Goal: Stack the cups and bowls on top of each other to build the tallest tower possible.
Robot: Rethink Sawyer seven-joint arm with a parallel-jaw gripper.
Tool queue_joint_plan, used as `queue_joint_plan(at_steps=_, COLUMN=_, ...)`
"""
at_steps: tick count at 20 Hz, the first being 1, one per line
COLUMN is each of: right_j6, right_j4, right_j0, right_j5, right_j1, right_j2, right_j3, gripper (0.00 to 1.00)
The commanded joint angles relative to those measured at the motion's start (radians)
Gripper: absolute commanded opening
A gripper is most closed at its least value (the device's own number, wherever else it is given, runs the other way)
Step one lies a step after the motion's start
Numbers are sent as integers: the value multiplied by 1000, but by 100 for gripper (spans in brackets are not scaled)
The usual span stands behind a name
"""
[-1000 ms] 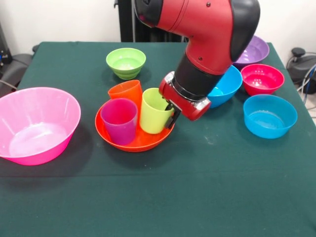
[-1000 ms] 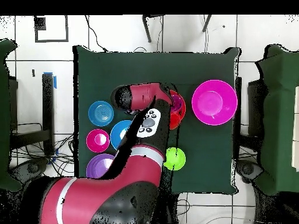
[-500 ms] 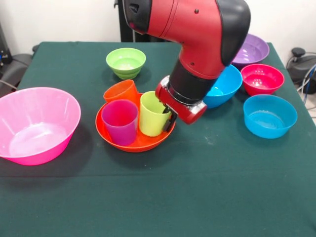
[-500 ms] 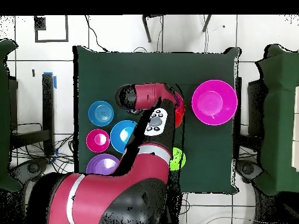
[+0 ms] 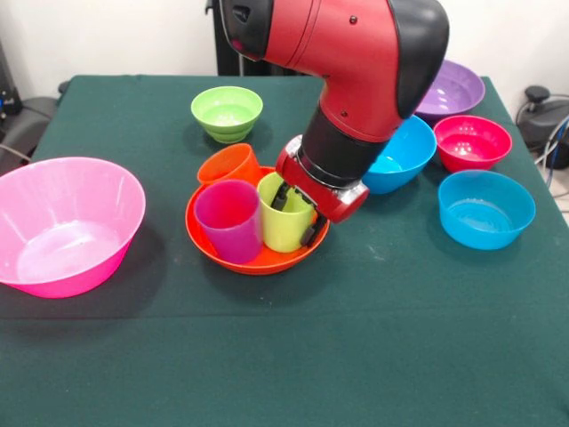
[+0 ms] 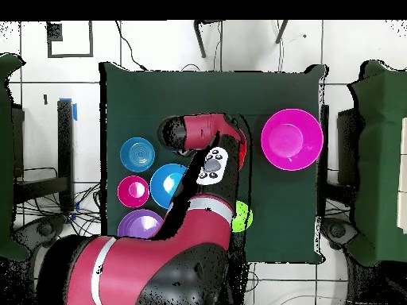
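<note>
The orange bowl (image 5: pixel 258 265) sits at the table's middle and holds three cups: purple (image 5: pixel 229 218) in front, orange (image 5: pixel 229 165) tilted at the back, lime green (image 5: pixel 283 224) on the right. My gripper (image 5: pixel 296 215) is low at the lime green cup, open, with one finger inside its mouth and the other outside its right wall. In the overhead view the arm (image 6: pixel 208 167) covers the gripper and cups; only a sliver of the orange bowl (image 6: pixel 241 147) shows. No tower stands.
The big pink bowl (image 5: pixel 62 222) is at the left and the small green bowl (image 5: pixel 227 111) at the back. The blue bowl (image 5: pixel 400 156), purple bowl (image 5: pixel 458 89), red bowl (image 5: pixel 471 140) and light blue bowl (image 5: pixel 484 209) cluster at the right.
My gripper has come down and left onto the lime green cup's rim. The orange bowl with its cups has slid a little to the right.
</note>
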Motion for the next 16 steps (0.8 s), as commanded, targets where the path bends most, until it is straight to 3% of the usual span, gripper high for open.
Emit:
queue_joint_plan(at_steps=1, right_j6=-128, right_j4=-43, right_j0=-9, right_j5=-68, right_j1=9, right_j2=159, right_j3=-8, gripper=100)
queue_joint_plan(at_steps=6, right_j6=-139, right_j4=-45, right_j0=-4, right_j5=-56, right_j1=-34, right_j2=164, right_j3=47, gripper=100)
queue_joint_plan(at_steps=16, right_j6=-194, right_j4=-41, right_j0=-36, right_j5=12, right_j1=-80, right_j2=199, right_j3=51, gripper=100)
